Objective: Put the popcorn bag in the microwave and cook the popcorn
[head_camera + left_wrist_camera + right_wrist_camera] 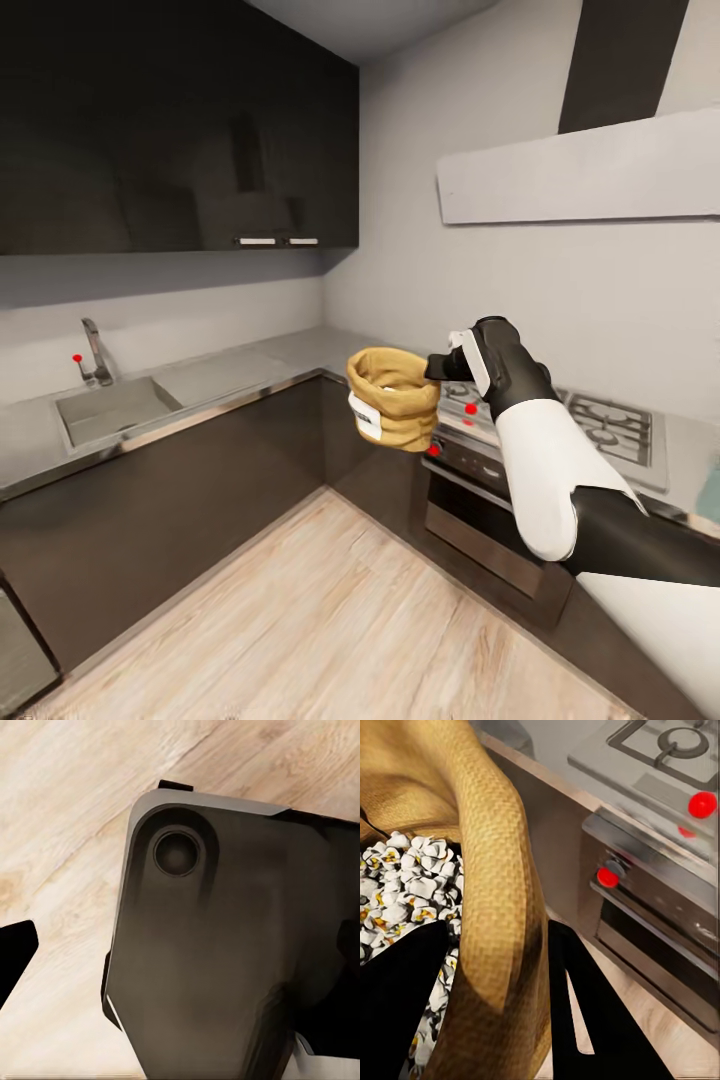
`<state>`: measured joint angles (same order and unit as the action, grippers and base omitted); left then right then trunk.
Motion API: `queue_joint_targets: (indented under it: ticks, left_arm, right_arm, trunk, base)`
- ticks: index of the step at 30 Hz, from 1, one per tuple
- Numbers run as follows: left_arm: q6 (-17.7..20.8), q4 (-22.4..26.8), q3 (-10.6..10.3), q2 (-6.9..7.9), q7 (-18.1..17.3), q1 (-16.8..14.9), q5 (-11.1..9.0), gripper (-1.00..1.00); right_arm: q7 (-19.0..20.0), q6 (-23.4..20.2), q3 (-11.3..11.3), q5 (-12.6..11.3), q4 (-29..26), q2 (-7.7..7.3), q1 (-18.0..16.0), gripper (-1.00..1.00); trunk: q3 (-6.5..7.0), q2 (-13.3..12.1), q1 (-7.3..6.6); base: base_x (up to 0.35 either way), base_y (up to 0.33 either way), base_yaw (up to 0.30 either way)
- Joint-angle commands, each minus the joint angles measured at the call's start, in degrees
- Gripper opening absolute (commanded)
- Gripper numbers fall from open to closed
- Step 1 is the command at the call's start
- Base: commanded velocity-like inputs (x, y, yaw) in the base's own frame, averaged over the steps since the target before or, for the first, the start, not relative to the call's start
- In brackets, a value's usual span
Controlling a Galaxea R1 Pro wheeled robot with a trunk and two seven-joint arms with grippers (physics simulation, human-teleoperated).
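A grey brushed-metal countertop (250, 362) wrapped the corner over glossy dark cabinets (190, 480), pale wood floor (340, 620) below. The right gripper (437, 366) pinched the rolled rim of the woven tan bag (392, 398), held in the air beside the oven (480, 505), puffy white popcorn (405, 881) inside. Left gripper's state couldn't be told.

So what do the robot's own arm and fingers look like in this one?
The right arm has a glossy white shell over black joints, with a black wrist and a white plate near the right gripper. Its fingers are flat, matte black blades. No cables or markings are visible.
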<state>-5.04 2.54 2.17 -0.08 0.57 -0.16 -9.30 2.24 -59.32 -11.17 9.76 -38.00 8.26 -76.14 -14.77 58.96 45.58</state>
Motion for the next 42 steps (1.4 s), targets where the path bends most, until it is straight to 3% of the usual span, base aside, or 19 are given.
queue_joint_targets:
  ticks: [1,12,17,23,27,32,42]
  left_arm:
    - [-0.1,0.0,0.2,-0.01,0.0,0.0,-0.2,1.00]
    - [-0.1,0.0,0.2,-0.01,0.0,0.0,-0.2,1.00]
    - [-0.1,0.0,0.2,-0.01,0.0,0.0,-0.2,1.00]
    - [-0.1,0.0,0.2,-0.01,0.0,0.0,-0.2,1.00]
    - [-0.1,0.0,0.2,-0.01,0.0,0.0,-0.2,1.00]
    - [-0.1,0.0,0.2,-0.01,0.0,0.0,-0.3,1.00]
    - [-0.1,0.0,0.1,-0.01,0.0,0.0,-0.3,1.00]
  right_arm:
    - [0.2,-0.2,-0.3,0.4,-0.1,0.09,-0.1,-1.00]
    - [0.1,-0.1,-0.4,0.5,0.5,-0.15,-0.1,-1.00]
    - [0.2,9.2,-0.4,0.8,12.0,-0.67,-0.1,-1.00]
    - [0.2,11.9,-0.3,0.6,14.1,-1.81,0.1,-1.00]
    - [0.3,15.9,-0.3,0.5,15.7,-2.97,2.3,-1.00]
    - [0.3,16.8,-0.3,0.5,16.8,-3.88,2.7,-1.00]
    - [0.3,16.8,-0.3,0.5,17.2,-4.12,2.7,-1.00]
  trunk:
    - [-0.07,0.1,-0.03]
    - [-0.07,0.1,-0.03]
    - [-0.07,0.1,-0.03]
    - [-0.07,0.1,-0.03]
    - [-0.07,0.1,-0.03]
    - [-0.07,0.1,-0.03]
    - [-0.07,0.1,-0.03]
  base:
    - [-0.349,0.000,0.000]
    - [-0.349,0.000,0.000]
    - [-0.350,0.000,0.000]
    - [-0.350,0.000,0.000]
    - [-0.349,0.000,0.000]
    - [-0.350,0.000,0.000]
    - [-0.350,0.000,0.000]
